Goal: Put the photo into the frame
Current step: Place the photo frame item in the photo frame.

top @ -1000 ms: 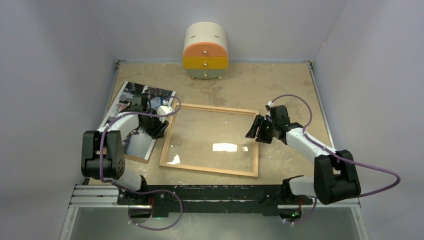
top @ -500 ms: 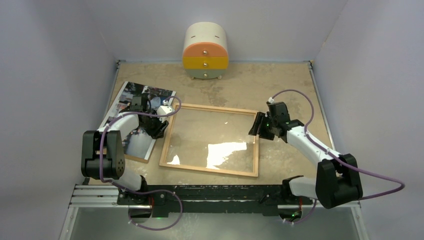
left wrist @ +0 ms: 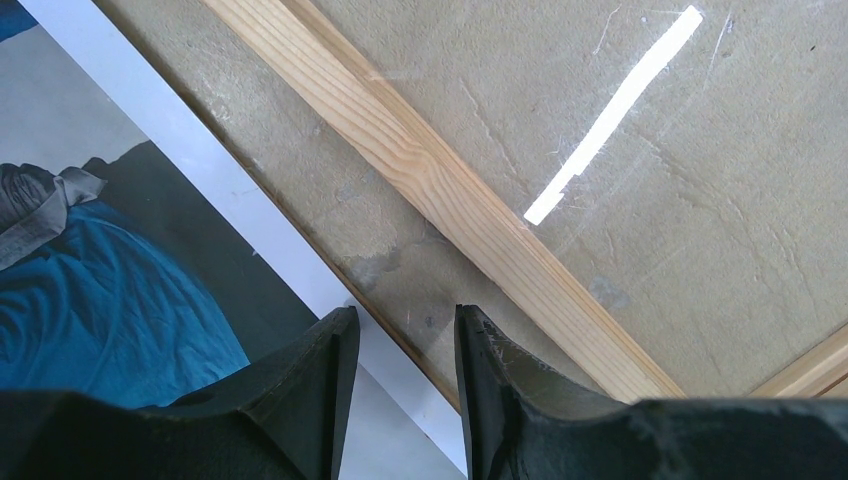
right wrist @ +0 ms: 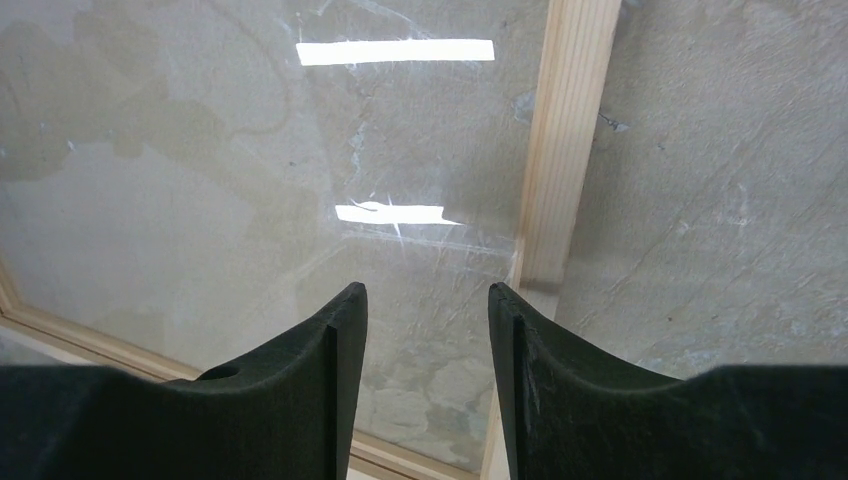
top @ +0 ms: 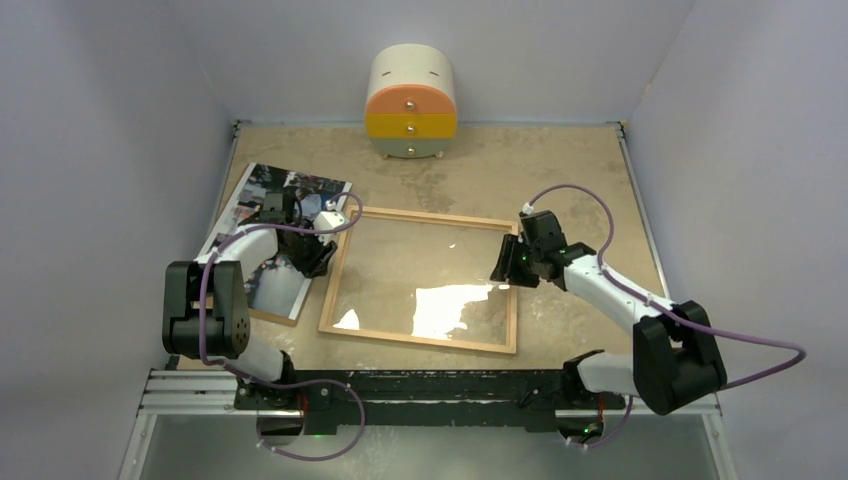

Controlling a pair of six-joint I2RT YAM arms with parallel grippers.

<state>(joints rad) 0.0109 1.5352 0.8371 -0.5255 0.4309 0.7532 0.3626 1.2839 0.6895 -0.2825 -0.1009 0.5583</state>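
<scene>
Lying flat on the counter [top: 520,160], the photo [top: 255,190] sits just left of the frame [top: 420,340]. Left jaws, narrowly parted, straddle its right edge; right jaws, spread, hang over the frame's right rail.

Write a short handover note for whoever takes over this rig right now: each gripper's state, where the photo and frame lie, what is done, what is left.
Left gripper: open, holding nothing, over the white border of the photo, beside the left rail of the frame.
Right gripper: open, holding nothing, over the frame's right rail.
Photo: flat on the table, left of the frame and outside it.
Frame: flat mid-table, with a clear pane lying inside.
Done: nothing that shows; the photo is not in the frame.
Left: grasp the photo and lay it inside the frame.
</scene>
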